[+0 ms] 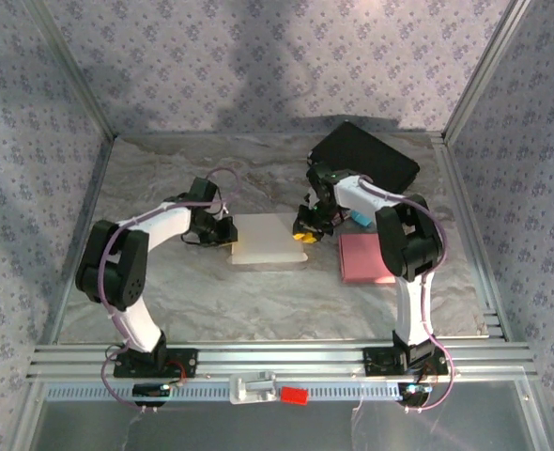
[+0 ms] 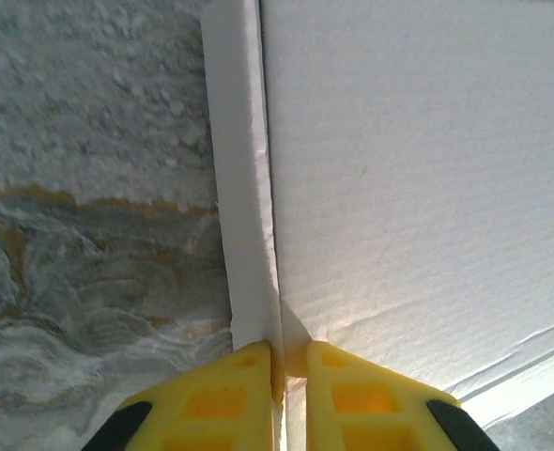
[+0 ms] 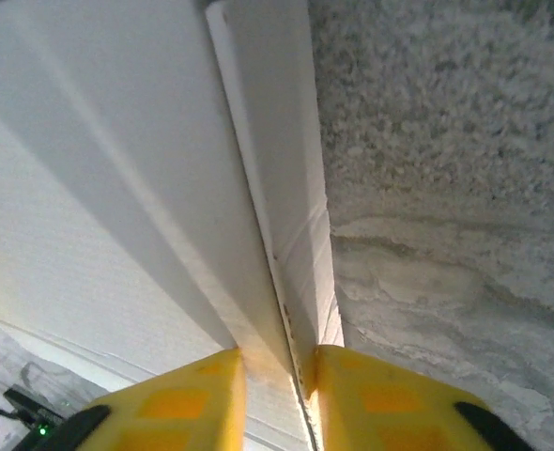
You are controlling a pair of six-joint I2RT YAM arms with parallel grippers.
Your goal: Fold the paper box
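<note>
Box (image 1: 268, 241) between left gripper (image 1: 228, 231) and right gripper (image 1: 303, 235), only the left edge pinched.

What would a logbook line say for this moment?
step: folding paper box | left gripper: pinched on left side wall | right gripper: opening around right side wall

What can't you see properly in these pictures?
Teal thing, top view: too small, and the right arm partly covers it.
Black object at the back, top view: no detail, the right arm hides one corner.
Paper box side edges, top view: covered by the left gripper and right gripper.
Right gripper, right wrist view: whether it squeezes the flap; the bottom edge cuts its fingers.
</note>
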